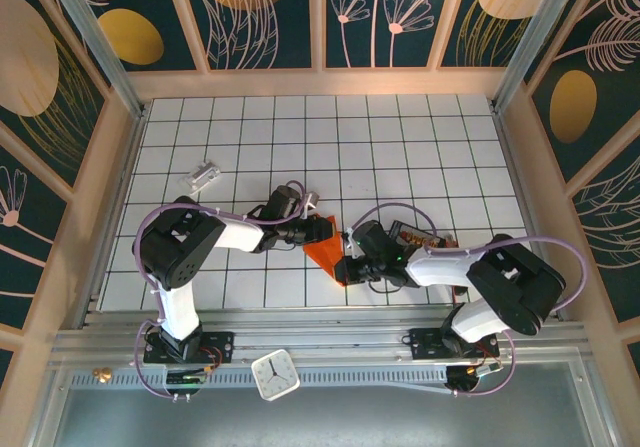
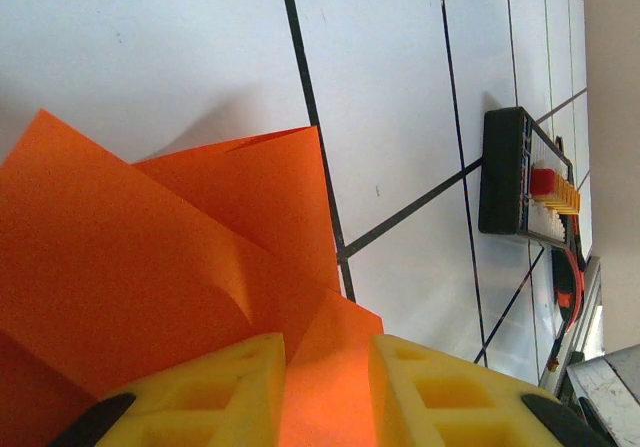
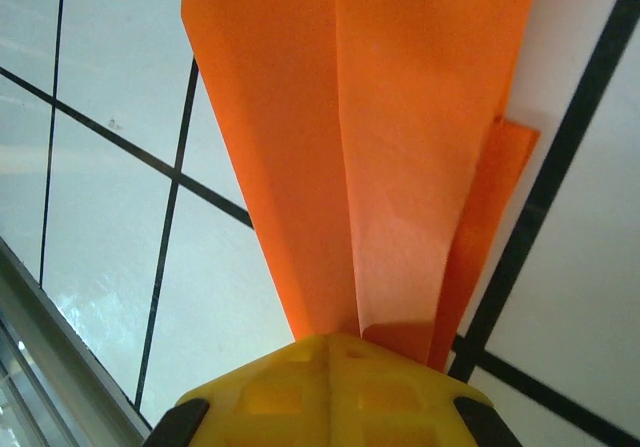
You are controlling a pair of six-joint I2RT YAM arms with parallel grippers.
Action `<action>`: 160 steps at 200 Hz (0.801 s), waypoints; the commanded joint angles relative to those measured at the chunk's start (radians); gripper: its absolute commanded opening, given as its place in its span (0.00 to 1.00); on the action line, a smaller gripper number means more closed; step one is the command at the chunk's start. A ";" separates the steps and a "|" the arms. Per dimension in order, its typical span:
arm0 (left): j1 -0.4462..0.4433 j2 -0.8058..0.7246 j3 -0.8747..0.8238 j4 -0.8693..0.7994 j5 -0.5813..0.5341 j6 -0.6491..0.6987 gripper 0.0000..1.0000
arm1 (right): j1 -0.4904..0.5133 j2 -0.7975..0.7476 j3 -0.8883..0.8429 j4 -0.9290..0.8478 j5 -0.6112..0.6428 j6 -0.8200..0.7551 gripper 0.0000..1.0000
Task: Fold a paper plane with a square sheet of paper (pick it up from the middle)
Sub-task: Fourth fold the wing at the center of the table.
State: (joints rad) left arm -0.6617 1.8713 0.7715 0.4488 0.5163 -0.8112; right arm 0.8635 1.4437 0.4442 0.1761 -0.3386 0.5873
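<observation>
The paper plane [image 1: 324,254] is sitting half-folded, just off the tabletop [image 1: 400,147], front-middle, between both arms. The right hand [image 3: 338,352] is pinching its narrow end. The left hand [image 2: 327,392] is straddling a loose flap with its fingers slightly spread. My guess is it's working on the wing fold, so next that flap is needing lining up and creasing flat.

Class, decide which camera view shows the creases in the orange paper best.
Right wrist: the orange paper shows long creases, close and sharp. Left wrist shows overlapping flaps; top external, just a small distant patch.
</observation>
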 commanded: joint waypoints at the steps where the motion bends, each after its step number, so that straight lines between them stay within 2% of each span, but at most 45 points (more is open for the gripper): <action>1: 0.015 0.075 -0.027 -0.147 -0.096 0.044 0.30 | 0.034 -0.007 -0.075 -0.153 -0.016 0.045 0.00; 74: 0.015 0.073 -0.028 -0.149 -0.098 0.045 0.30 | 0.080 -0.149 -0.168 -0.191 0.000 0.118 0.00; 116: 0.015 0.075 -0.029 -0.148 -0.099 0.044 0.30 | -0.009 -0.289 -0.071 -0.169 -0.054 0.095 0.00; 137: 0.016 0.079 -0.032 -0.138 -0.095 0.038 0.30 | -0.038 -0.271 0.000 -0.159 -0.068 0.076 0.00; 160: 0.015 0.078 -0.034 -0.138 -0.094 0.038 0.30 | -0.051 -0.181 0.069 -0.152 -0.067 0.042 0.00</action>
State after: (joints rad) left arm -0.6617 1.8732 0.7734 0.4496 0.5159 -0.8108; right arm 0.8276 1.1923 0.4355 0.0280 -0.3798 0.6750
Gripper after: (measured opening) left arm 0.295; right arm 0.057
